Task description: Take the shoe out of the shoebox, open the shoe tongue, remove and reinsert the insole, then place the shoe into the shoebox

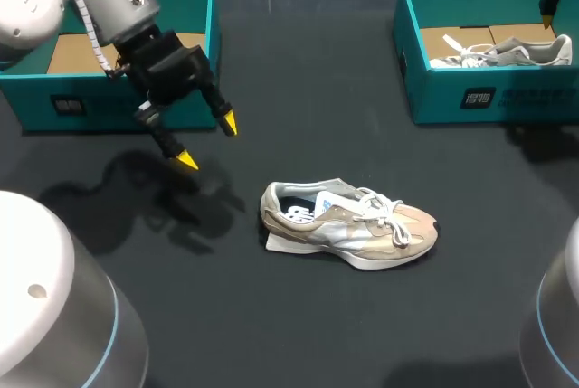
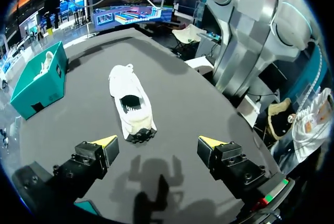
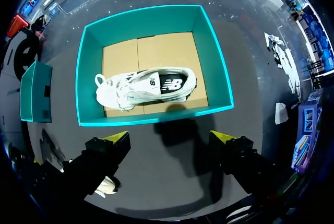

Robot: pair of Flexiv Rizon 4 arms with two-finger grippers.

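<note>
A beige and white shoe (image 1: 348, 221) stands on its sole in the middle of the dark table, toe to the right. My left gripper (image 1: 208, 142) hovers open and empty to the shoe's upper left. In the left wrist view the shoe (image 2: 130, 104) lies ahead of the open left gripper (image 2: 159, 141), heel nearest. The right teal shoebox (image 1: 488, 99) holds a second shoe (image 1: 502, 52). My right gripper (image 3: 171, 137) hangs open above that shoebox's (image 3: 86, 67) near wall, with the white shoe (image 3: 146, 85) inside. Only an edge of it (image 1: 548, 8) shows in the head view.
An open teal box (image 1: 109, 103) with a cardboard floor stands at the back left, just behind my left arm. In the left wrist view the right box (image 2: 39, 83) stands beyond the shoe. In the right wrist view the left box (image 3: 35, 91) is off to one side.
</note>
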